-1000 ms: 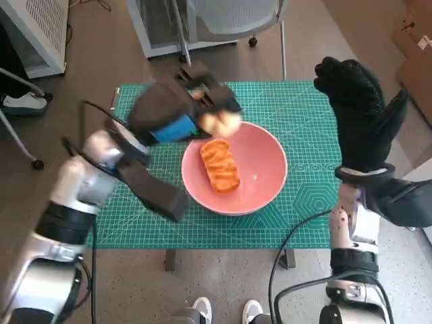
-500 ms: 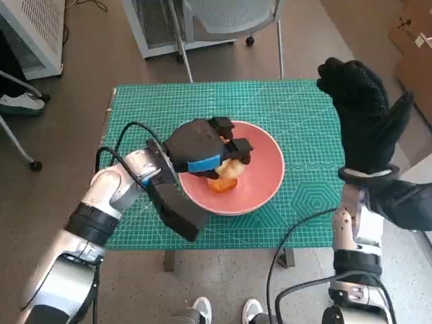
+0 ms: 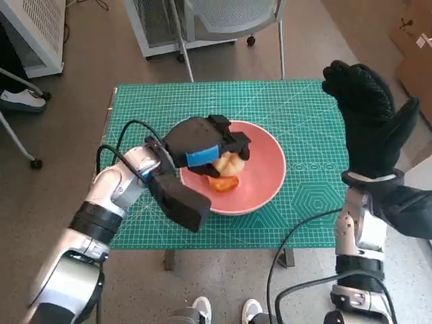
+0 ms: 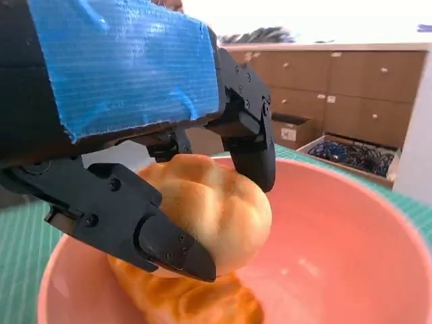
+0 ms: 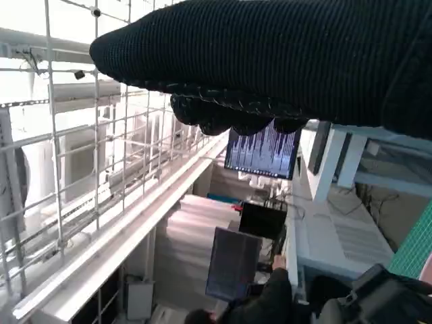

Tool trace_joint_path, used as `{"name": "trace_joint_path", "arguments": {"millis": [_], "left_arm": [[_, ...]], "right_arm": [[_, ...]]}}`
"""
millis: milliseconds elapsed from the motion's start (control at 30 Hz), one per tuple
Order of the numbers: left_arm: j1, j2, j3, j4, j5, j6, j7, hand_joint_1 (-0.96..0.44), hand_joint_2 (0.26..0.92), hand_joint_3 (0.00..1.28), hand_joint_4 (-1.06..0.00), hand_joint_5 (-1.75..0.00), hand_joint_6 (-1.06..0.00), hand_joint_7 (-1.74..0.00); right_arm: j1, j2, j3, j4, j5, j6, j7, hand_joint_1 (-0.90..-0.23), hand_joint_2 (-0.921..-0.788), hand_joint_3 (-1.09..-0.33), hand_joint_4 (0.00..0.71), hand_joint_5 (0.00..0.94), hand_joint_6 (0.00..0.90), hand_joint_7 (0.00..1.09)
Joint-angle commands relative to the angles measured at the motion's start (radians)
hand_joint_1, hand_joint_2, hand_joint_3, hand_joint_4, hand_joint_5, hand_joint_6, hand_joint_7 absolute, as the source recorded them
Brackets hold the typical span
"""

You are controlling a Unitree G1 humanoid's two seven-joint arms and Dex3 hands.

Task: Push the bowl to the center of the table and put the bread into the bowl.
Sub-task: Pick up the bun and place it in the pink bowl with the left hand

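Pink bowl (image 3: pixel 260 177) sits on the green cutting mat (image 3: pixel 297 115) that covers the small table, roughly mid-mat, slightly toward the robot's side; left hand (image 3: pixel 202 145) reaches over the bowl's left rim, blue tape on its back facing up; in the left wrist view the left hand (image 4: pixel 135 115) has its black fingers (image 4: pixel 251 138) clamped round a pale round bread roll (image 4: pixel 212 209), one finger on the far side of the roll, another on the near side; roll held inside the bowl's rim, directly over and apparently touching a second, darker orange bread piece (image 4: pixel 185 300) lying on the bowl floor; in the head view the roll (image 3: pixel 228 162) shows just past the fingers and the orange piece (image 3: pixel 223 183) peeks out below the hand; bowl wall (image 4: pixel 351 243) otherwise bare pink; right hand (image 3: pixel 370 118) in black glove raised upright above the mat's right edge, fingers together and slightly curled, holding nothing, well apart from the bowl; right wrist view shows only the glove (image 5: pixel 283 61) as a dark band, with a wire grid, a lit monitor (image 5: pixel 264 152) and a person (image 5: pixel 270 300) seated beyond; chair base (image 3: pixel 223 27) and white cabinet (image 3: pixel 37 30) stand on the floor past the table's far edge.
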Motion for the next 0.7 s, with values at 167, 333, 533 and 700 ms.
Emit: {"name": "trace_joint_path", "arguments": {"millis": [167, 333, 533, 700], "left_arm": [[0.045, -0.005, 0.062, -0.061, -0.119, 0.093, -0.131, -0.64, 0.905, 0.02, -0.07, -0.03, -0.08, -0.2], [0.062, -0.01, 0.097, -0.083, -0.165, 0.107, -0.144, -0.75, 0.915, 0.01, -0.01, 0.0, -0.06, -0.16], [0.08, -0.034, 0.171, -0.095, -0.332, 0.127, -0.239, -0.78, 0.92, 0.02, 0.0, 0.0, -0.05, -0.15], [0.099, -0.064, 0.251, -0.104, -0.515, 0.15, -0.339, -0.76, 0.921, 0.02, 0.0, 0.0, -0.06, -0.16]], "right_arm": [[0.027, 0.008, 0.01, -0.007, -0.02, 0.019, -0.03, -0.568, -0.921, -0.643, 0.411, 0.001, 0.442, 0.0], [0.023, 0.008, 0.015, -0.008, -0.024, 0.02, -0.036, -0.562, -0.921, -0.643, 0.412, 0.001, 0.442, 0.0], [0.016, 0.009, 0.02, -0.013, -0.014, 0.033, -0.034, -0.56, -0.921, -0.643, 0.414, 0.002, 0.442, 0.0], [0.011, 0.012, 0.024, -0.018, -0.009, 0.041, -0.032, -0.562, -0.921, -0.642, 0.416, 0.003, 0.442, 0.0]]}}
